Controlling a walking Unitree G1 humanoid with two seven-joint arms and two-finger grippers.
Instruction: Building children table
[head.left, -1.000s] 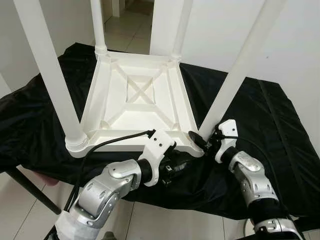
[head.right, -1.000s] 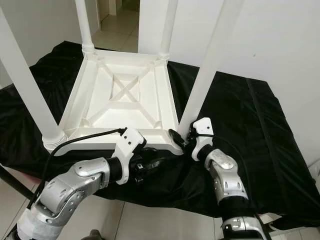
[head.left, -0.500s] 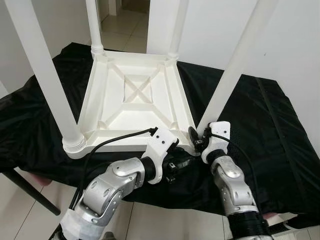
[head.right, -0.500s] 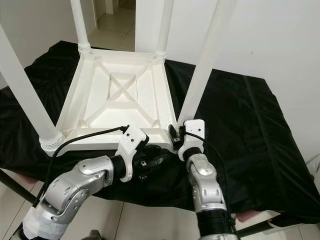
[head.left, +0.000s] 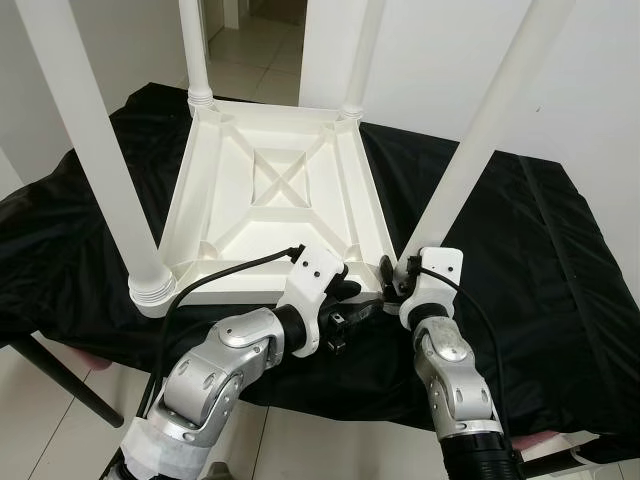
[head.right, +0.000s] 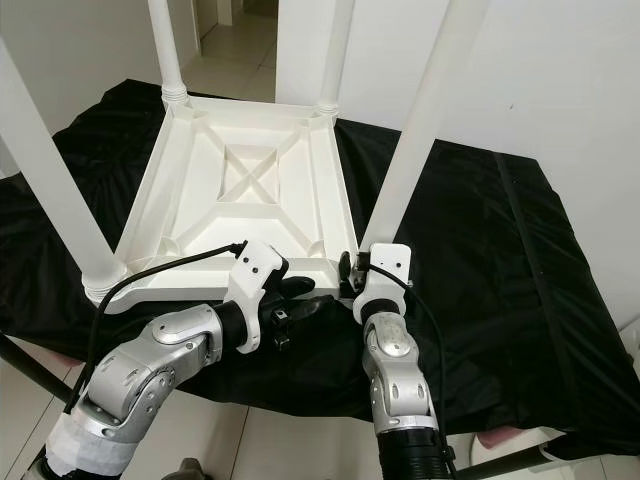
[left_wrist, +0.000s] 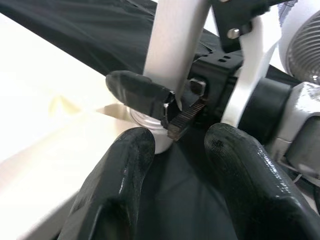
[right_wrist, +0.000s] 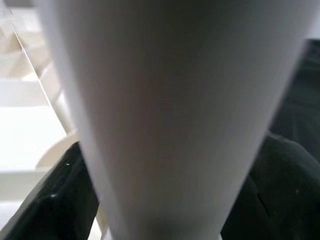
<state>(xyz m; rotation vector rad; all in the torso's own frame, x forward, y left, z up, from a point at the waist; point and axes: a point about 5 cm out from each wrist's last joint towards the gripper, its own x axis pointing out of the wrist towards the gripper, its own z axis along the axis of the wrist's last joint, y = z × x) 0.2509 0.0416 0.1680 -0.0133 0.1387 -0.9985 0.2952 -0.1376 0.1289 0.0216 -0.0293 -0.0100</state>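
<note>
Right gripper (left_wrist: 172, 107) found clamped round the base of the near-right leg (head.left: 478, 140), one black finger (left_wrist: 137, 92) pressed on the leg's face, toothed pad of the other behind it, just above the ribbed collar at the corner socket. Left gripper (left_wrist: 177, 165) found parted, holding nothing, its two fingertips (left_wrist: 127, 160) poised just short of the same corner, over black cloth and touching neither leg nor frame as far as could be told. Black cable (head.left: 235, 270) noted looping from the left wrist across the near rim. Children's table (head.left: 275, 195) recorded upside down on a black cloth (head.left: 540, 260) covering a larger table, white plastic, underside showing a raised rim, diagonal ribs and a crossed square at centre. Four white tapered legs standing upward from the corners: near-left leg (head.left: 95, 150), two far legs (head.left: 195, 50) with ringed collars. White wall to the right, tiled floor (head.left: 255, 45) beyond through a doorway. Dark slanted support (head.left: 60, 380) seen below the cloth on the left. No legible markings or labels found anywhere.
</note>
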